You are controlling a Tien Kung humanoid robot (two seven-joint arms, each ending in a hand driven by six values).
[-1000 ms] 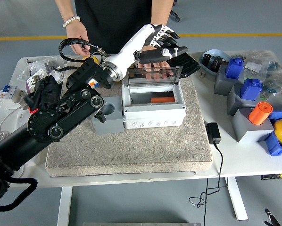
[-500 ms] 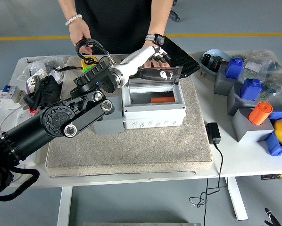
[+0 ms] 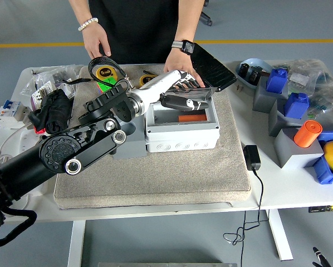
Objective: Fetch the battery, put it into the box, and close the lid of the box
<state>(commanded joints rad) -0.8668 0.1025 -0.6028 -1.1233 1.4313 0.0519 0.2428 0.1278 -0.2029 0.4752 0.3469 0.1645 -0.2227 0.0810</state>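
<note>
Now your left hand (image 3: 183, 95) rests spread fingers (image 3: 193, 104) on the box's clear lid (image 3: 202, 93), half lowered over the orange battery (image 3: 189, 118). Judged rigid, light and hinged at the back, it should be pushed near its free edge.

The robot's left arm (image 3: 72, 156) reaches in from the lower left, its white forearm (image 3: 152, 92) angled up and right, ending in the left hand (image 3: 183, 97), fingers (image 3: 191, 84) extended and loosely spread, thumb (image 3: 177, 102) lying below them, nothing grasped

Left hand (image 3: 184, 95) on the half-lowered lid (image 3: 193, 92) of the box (image 3: 181, 132) (orange battery (image 3: 188, 118) inside)
</note>
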